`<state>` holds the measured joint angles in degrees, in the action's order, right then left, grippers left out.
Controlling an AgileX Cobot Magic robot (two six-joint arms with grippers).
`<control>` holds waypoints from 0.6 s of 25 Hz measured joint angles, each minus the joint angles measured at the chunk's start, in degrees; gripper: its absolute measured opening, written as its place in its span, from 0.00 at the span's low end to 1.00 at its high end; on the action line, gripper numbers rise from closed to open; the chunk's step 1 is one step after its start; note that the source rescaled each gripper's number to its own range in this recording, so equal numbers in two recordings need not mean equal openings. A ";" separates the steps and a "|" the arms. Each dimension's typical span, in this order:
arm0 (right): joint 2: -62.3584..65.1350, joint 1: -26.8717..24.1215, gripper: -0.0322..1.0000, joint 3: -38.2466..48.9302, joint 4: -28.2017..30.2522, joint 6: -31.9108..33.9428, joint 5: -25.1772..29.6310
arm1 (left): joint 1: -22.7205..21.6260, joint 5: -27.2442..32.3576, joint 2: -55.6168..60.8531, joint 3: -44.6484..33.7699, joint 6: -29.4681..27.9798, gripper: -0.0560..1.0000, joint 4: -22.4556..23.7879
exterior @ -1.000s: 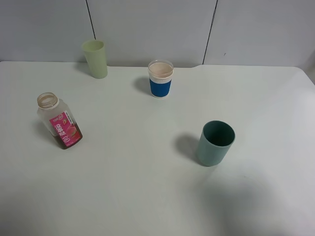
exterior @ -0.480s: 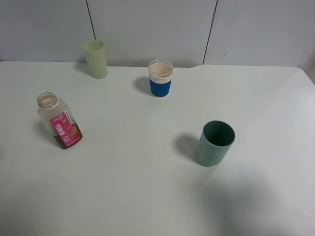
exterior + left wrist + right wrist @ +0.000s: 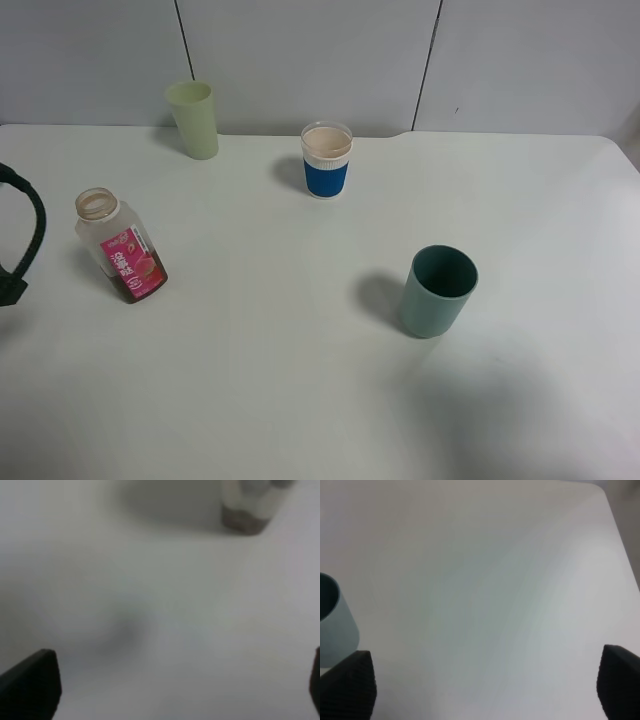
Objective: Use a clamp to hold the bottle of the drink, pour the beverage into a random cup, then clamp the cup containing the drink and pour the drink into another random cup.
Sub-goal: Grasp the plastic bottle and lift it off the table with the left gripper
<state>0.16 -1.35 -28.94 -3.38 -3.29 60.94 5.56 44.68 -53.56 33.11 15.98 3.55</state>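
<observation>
Half swinging the left arm into view at nine o'clock just now, nearing the bottle of the drink standing at the bench's nine o'clock; carrying the left gripper released, empty, starting the first grasp

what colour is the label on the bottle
The label on the bottle is pink, seen best in the exterior high view.

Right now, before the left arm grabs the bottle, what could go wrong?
The bottle is uncapped with brown drink at its base; a bump from the open left end effector could topple and spill it. The teal cup stands far across the table, so the carry could slosh.
</observation>
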 joint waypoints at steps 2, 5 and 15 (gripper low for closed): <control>0.00 0.00 0.65 0.00 0.00 0.00 0.00 | 1.67 -1.12 -3.16 0.00 0.61 1.00 0.00; 0.00 0.00 0.65 0.00 0.00 0.00 0.00 | 3.58 -3.80 -8.37 0.00 0.97 1.00 0.00; 0.00 0.00 0.65 0.00 0.00 0.00 0.00 | 4.76 -20.79 -15.78 -4.00 1.07 1.00 -1.02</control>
<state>0.16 -1.35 -28.94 -3.38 -3.29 60.94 10.32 23.89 -69.34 29.11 17.05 2.53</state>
